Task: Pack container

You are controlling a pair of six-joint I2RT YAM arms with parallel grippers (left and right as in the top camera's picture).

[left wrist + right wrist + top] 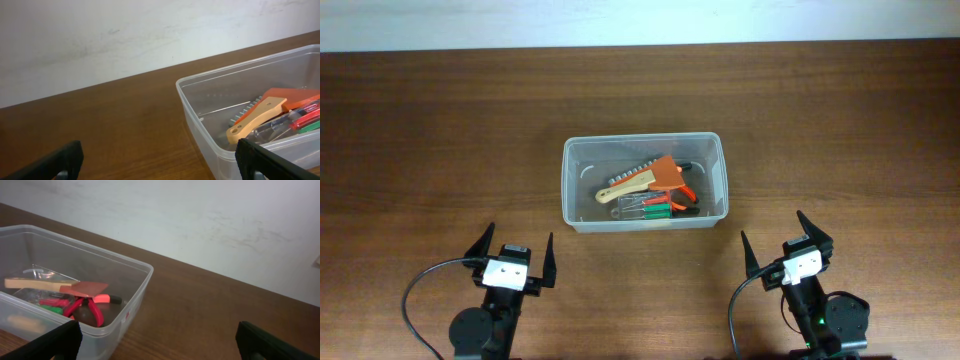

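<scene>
brown wooden surface (440, 150) carries the clear container (644, 138) at its middle, hand tools (638, 182) lying inside, with my left gripper (520, 233) and right gripper (772, 226) near its front wall, both wide open and empty.

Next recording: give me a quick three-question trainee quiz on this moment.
1. True or false: the container is empty.
2. What colour is the blade of the wooden-handled scraper?
3. What does the left claw hold? A) the scraper B) nothing C) the container's rim

Key:
1. False: the scraper and other hand tools lie inside it.
2. Orange.
3. B: it and the right claw both stand open, apart from the container.
</scene>
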